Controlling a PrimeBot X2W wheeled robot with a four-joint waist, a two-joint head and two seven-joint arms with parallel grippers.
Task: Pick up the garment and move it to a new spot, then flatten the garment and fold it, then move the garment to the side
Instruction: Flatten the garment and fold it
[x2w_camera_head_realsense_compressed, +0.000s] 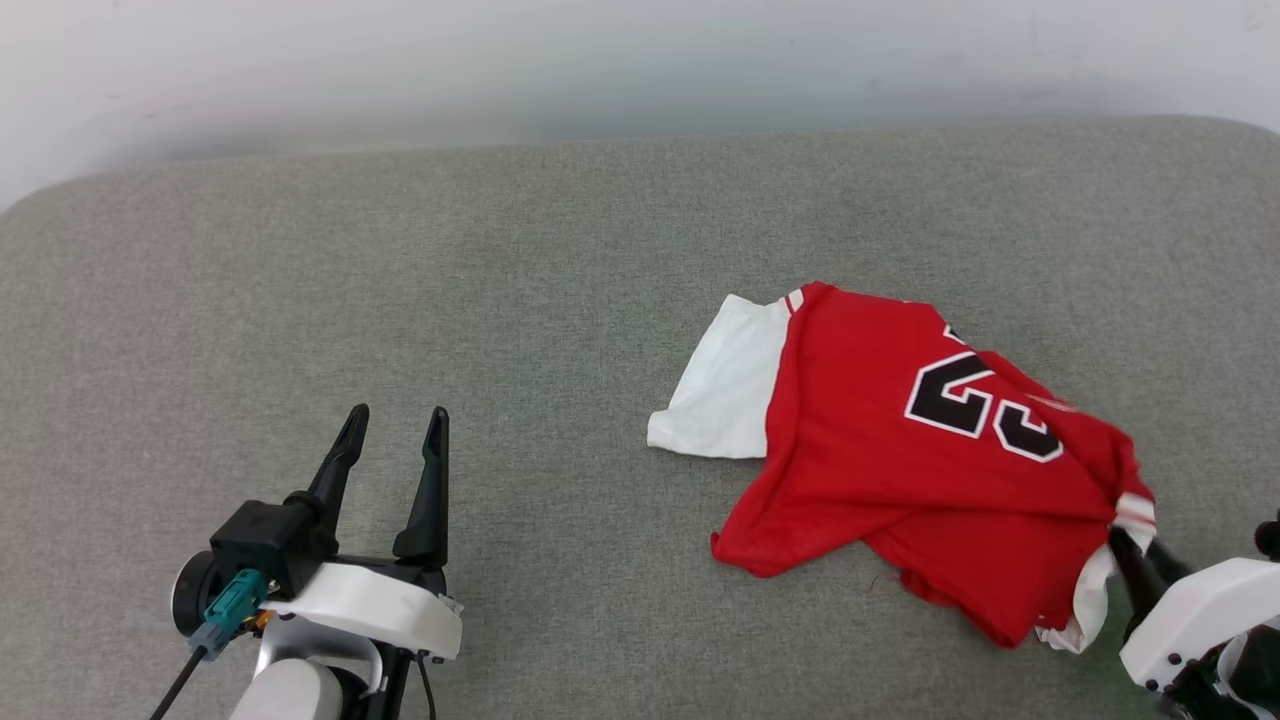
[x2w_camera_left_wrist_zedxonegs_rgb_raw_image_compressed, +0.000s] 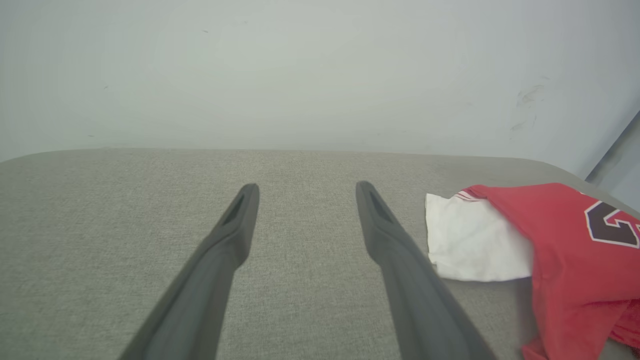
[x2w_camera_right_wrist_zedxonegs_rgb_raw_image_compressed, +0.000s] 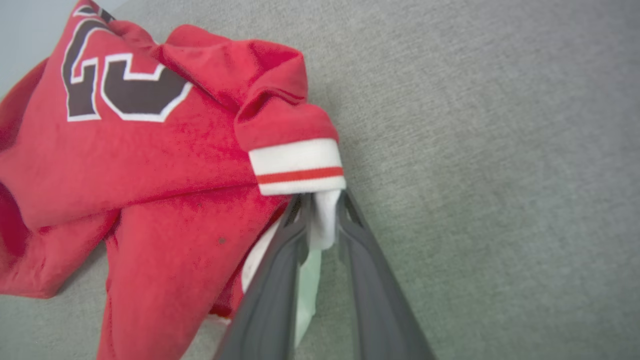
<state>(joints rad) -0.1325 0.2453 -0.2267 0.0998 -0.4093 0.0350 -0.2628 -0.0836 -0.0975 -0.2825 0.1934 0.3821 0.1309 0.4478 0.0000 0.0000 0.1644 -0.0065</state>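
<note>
The garment (x2w_camera_head_realsense_compressed: 880, 450) is a red jersey with black, white-outlined numbers, lying crumpled on the right half of the grey cushion. One white sleeve end (x2w_camera_head_realsense_compressed: 722, 380) spreads flat toward the left. My right gripper (x2w_camera_head_realsense_compressed: 1125, 545) at the lower right is partly open and opening at the garment's other white sleeve, just under its striped trim (x2w_camera_right_wrist_zedxonegs_rgb_raw_image_compressed: 297, 167); white cloth is still between the fingers (x2w_camera_right_wrist_zedxonegs_rgb_raw_image_compressed: 287, 240). My left gripper (x2w_camera_head_realsense_compressed: 395, 425) rests open at the lower left, well away from the garment (x2w_camera_left_wrist_zedxonegs_rgb_raw_image_compressed: 565, 250), with nothing between its fingers (x2w_camera_left_wrist_zedxonegs_rgb_raw_image_compressed: 240, 220).
The grey fabric surface (x2w_camera_head_realsense_compressed: 400, 260) stretches wide to the left and behind the garment. A pale wall (x2w_camera_head_realsense_compressed: 600, 60) runs along its far edge. The surface's rounded corners (x2w_camera_head_realsense_compressed: 60, 200) show at the back left and back right.
</note>
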